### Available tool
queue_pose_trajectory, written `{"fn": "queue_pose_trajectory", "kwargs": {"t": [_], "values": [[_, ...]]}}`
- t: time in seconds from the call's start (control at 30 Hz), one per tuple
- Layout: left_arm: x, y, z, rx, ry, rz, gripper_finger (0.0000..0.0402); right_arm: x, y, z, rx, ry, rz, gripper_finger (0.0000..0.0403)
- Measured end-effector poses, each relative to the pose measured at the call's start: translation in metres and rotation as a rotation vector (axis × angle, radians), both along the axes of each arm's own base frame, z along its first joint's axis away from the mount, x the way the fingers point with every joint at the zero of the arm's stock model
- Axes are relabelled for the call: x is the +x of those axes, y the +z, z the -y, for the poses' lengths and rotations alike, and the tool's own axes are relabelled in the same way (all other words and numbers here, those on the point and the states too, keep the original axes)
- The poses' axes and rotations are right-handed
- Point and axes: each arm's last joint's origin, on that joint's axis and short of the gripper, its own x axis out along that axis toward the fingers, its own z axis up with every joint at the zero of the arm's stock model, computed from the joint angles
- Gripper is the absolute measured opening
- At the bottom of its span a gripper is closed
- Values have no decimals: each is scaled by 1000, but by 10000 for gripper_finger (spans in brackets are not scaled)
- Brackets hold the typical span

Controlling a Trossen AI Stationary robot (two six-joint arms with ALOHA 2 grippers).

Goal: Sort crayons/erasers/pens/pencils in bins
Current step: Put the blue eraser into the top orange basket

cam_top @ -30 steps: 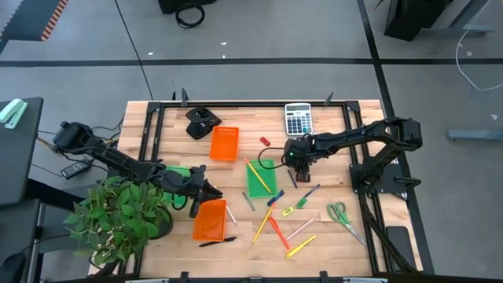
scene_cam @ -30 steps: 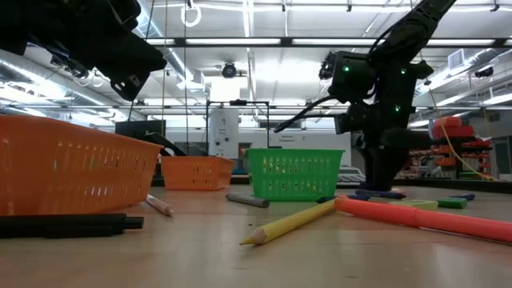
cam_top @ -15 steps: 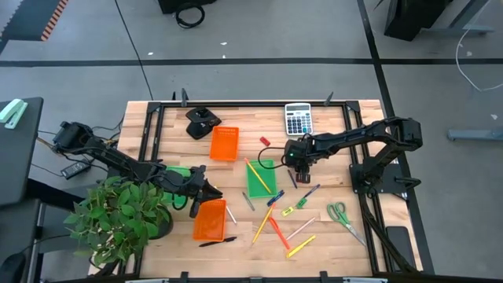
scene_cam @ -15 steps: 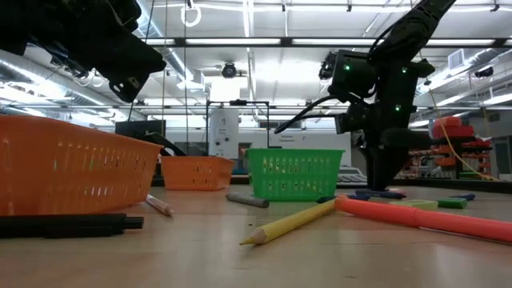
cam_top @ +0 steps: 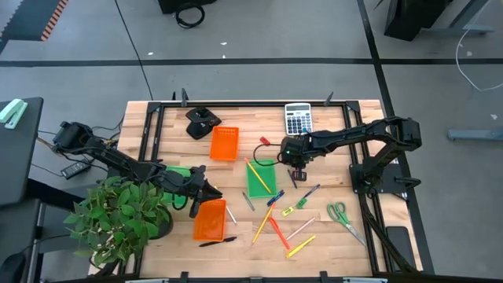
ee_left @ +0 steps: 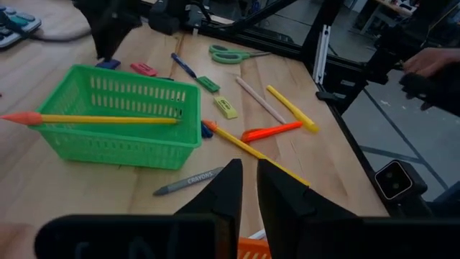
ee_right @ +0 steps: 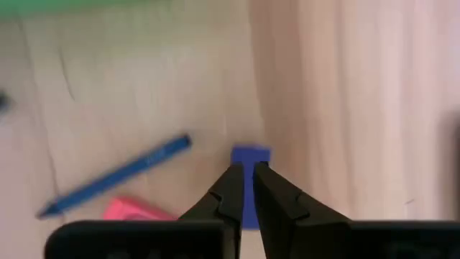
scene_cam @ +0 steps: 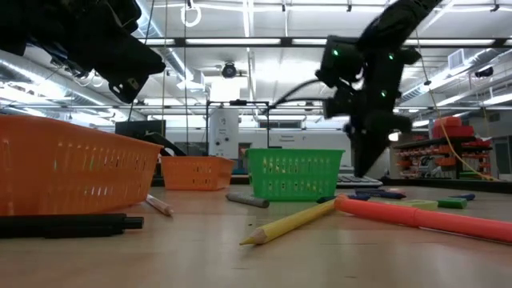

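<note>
My right gripper (ee_right: 248,171) is shut on nothing, above a small blue eraser (ee_right: 250,154) just right of the middle green bin (cam_top: 261,179). A yellow pencil (cam_top: 258,174) lies across that bin's rim. In the low view the right gripper (scene_cam: 358,170) hangs above the tabletop. A blue pen (ee_right: 115,177) and a pink eraser (ee_right: 129,210) lie on the wood below it. My left gripper (ee_left: 249,167) is shut on nothing and hovers over the far end of the near orange bin (cam_top: 209,218). Another orange bin (cam_top: 224,143) stands farther back, and a second green bin (cam_top: 179,173) shows under the left arm. My right gripper has the blue eraser below its two fingers, which point down from above. A strip of the eraser (ee_right: 249,188) shows in the gap between them, and its end sticks out past the tips. The eraser still lies on the table, while the fingertips stand clear of the table in the low view.
Pencils, crayons (cam_top: 275,232), small erasers (cam_top: 295,207) and pens lie scattered near the table's front right, with green-handled scissors (cam_top: 342,214) beyond them. A grey crayon (ee_left: 188,181) lies by the green bin. A calculator (cam_top: 297,118) sits at the far edge and a potted plant (cam_top: 118,216) at the front left.
My right gripper has risen from the tabletop and swung a little toward the table's left edge, closer to the middle green bin, tipping as it went.
</note>
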Motion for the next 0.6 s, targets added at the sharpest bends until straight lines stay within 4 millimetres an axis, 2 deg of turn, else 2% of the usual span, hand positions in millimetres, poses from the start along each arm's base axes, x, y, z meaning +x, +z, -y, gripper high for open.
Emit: {"fn": "queue_pose_trajectory", "kwargs": {"t": [0.17,0.3,0.43,0.6], "values": [[0,-1,0,3,0,-7,51,20,36,0,-12,6,71,37],[0,-1,0,5,0,-13,52,27,58,-1,-29,11,79,38],[-1,-2,2,3,-9,-22,51,14,49,-3,3,2,-43,44],[-3,-2,5,1,-26,-22,51,-4,16,-3,47,-27,-117,97]]}}
